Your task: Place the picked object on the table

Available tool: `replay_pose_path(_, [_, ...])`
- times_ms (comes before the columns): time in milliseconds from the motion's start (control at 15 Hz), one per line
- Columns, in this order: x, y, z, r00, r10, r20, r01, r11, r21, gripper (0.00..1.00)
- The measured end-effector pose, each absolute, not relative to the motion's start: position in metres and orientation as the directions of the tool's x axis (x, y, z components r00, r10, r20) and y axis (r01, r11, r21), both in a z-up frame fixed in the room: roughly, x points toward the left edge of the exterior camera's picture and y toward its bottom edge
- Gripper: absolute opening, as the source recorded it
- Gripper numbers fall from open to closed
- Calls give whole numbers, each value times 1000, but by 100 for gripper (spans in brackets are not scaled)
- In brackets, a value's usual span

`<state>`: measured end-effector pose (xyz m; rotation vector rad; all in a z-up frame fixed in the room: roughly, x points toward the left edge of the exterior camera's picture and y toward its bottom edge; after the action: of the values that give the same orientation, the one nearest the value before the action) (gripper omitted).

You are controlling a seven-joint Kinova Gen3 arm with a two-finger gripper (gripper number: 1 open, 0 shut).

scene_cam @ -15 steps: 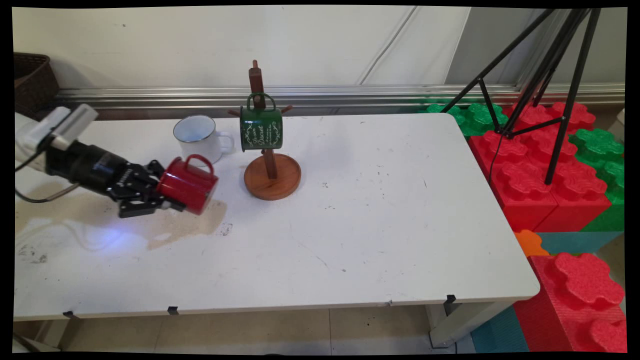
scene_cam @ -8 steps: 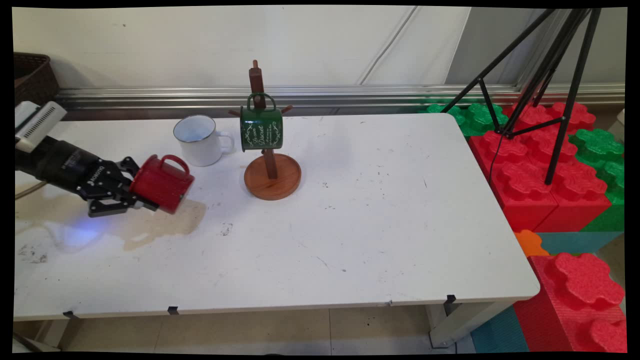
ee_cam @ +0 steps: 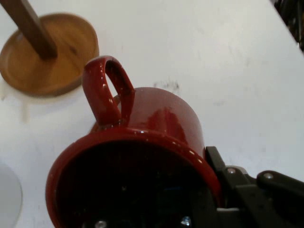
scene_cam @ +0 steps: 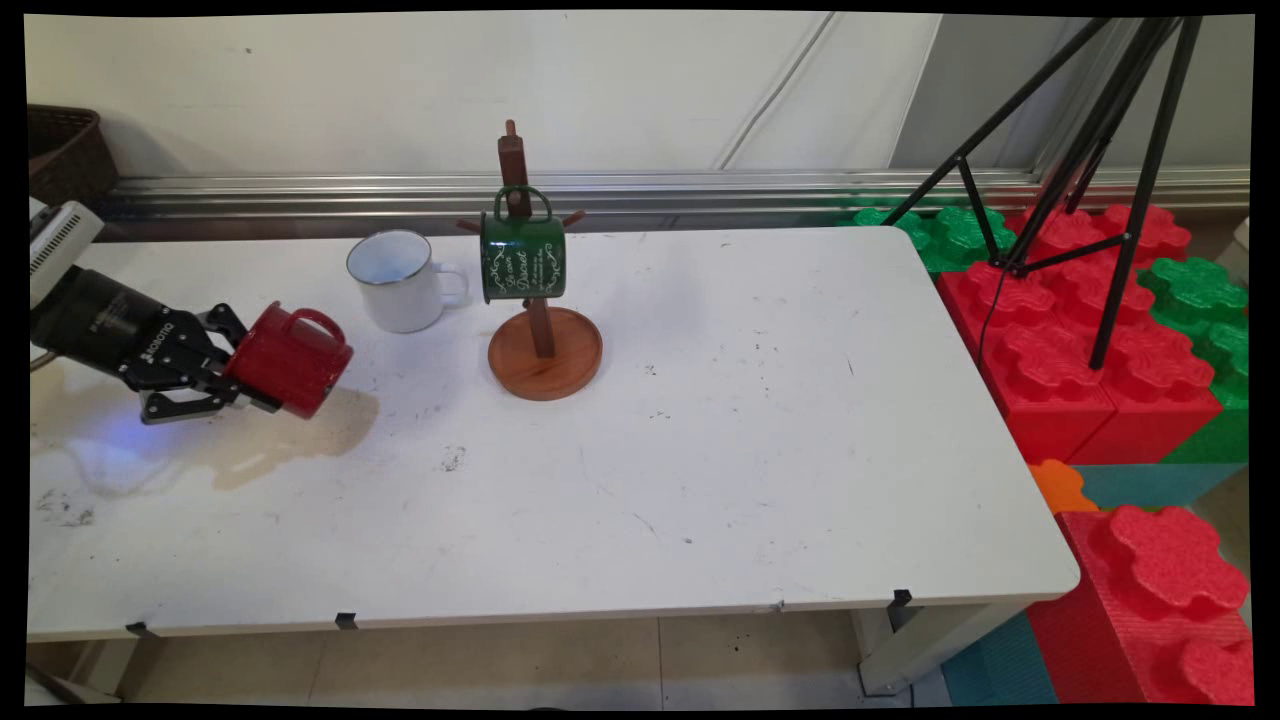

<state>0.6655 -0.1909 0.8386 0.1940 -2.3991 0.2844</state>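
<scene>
My black gripper [scene_cam: 238, 380] is shut on the rim of a red mug [scene_cam: 291, 360], held on its side above the left part of the white table [scene_cam: 700, 480], handle up. In the hand view the red mug [ee_cam: 142, 156] fills the lower half, its open mouth facing the camera and one finger [ee_cam: 237, 185] on its outer wall. To the right stands a white mug [scene_cam: 398, 280]. Beyond it, a green mug [scene_cam: 522, 256] hangs on a wooden mug tree [scene_cam: 543, 345], whose round base [ee_cam: 47, 54] shows at the hand view's top left.
A dark basket [scene_cam: 62, 160] sits at the back left. Red and green foam blocks [scene_cam: 1090, 330] and a black tripod [scene_cam: 1090, 150] stand off the table's right side. A metal rail [scene_cam: 700, 188] runs along the wall behind.
The gripper has carried the red mug leftward and slightly away from the mug tree, still on its side.
</scene>
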Motion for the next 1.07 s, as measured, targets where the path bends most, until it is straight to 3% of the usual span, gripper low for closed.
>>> replay_pose_path(1067, [661, -191, 822, -867, -25, 497, -147, 967, -209, 0])
